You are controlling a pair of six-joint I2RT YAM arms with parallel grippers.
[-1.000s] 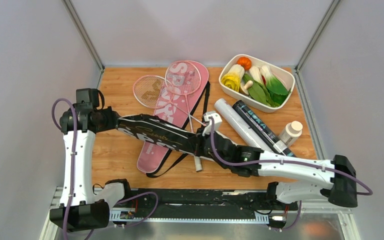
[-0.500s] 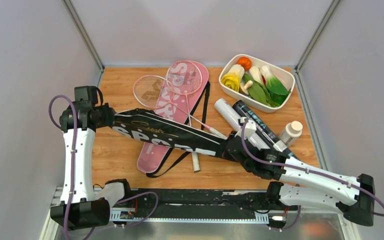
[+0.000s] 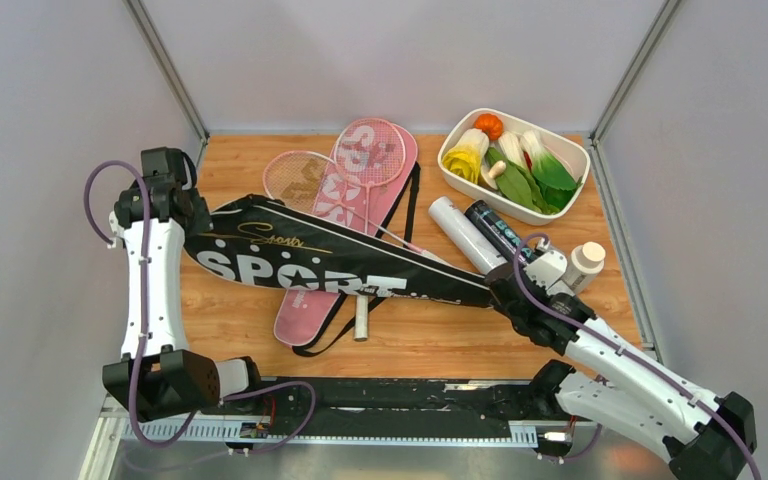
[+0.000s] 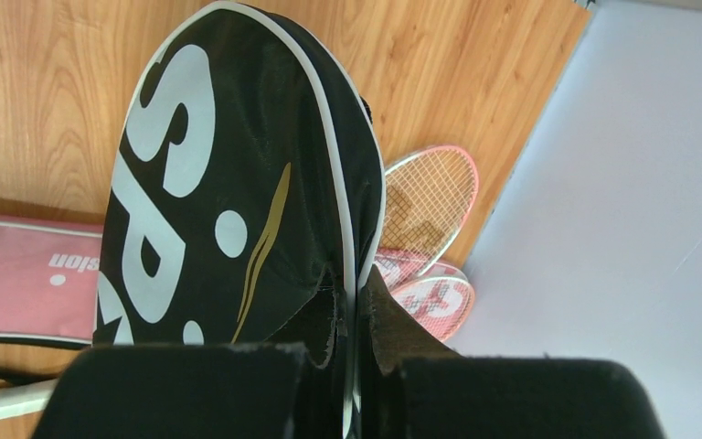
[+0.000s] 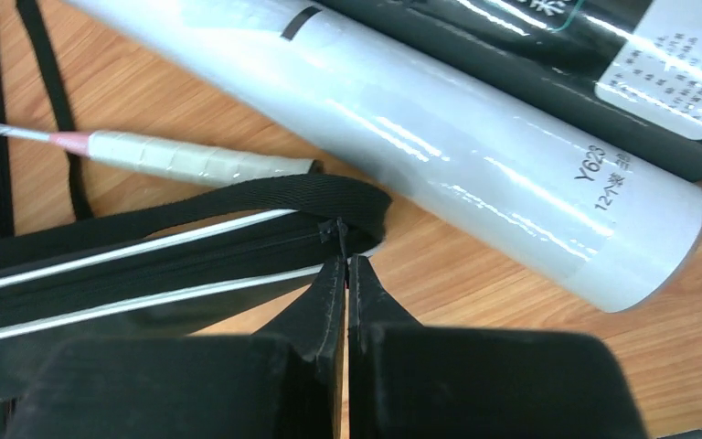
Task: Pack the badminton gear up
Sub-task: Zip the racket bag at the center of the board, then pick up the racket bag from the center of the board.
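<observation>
The black "SPORT" cover (image 3: 300, 262) hangs stretched between both grippers above the pink cover (image 3: 332, 205). My left gripper (image 3: 186, 214) is shut on its wide end's white-piped rim (image 4: 358, 306). My right gripper (image 3: 496, 289) is shut on the zipper pull at its narrow end (image 5: 345, 261). Two pink-framed rackets (image 3: 368, 152) lie on the pink cover; one white handle (image 3: 360, 318) pokes out below the black cover, another (image 5: 192, 157) lies beside the zipper. A white tube (image 3: 463, 235) and a black tube (image 3: 503, 233) lie right of the covers. No shuttlecocks show.
A white bowl (image 3: 452, 168) of toy vegetables stands at the back right. A small white bottle (image 3: 587, 262) stands beside the black tube, close to my right wrist. Grey walls close in the left, back and right sides.
My right gripper has drawn the black cover's narrow end to the right. My left gripper moved back and left. The cover now lies flatter with "SPORT" facing up. The front racket handle shifted left.
</observation>
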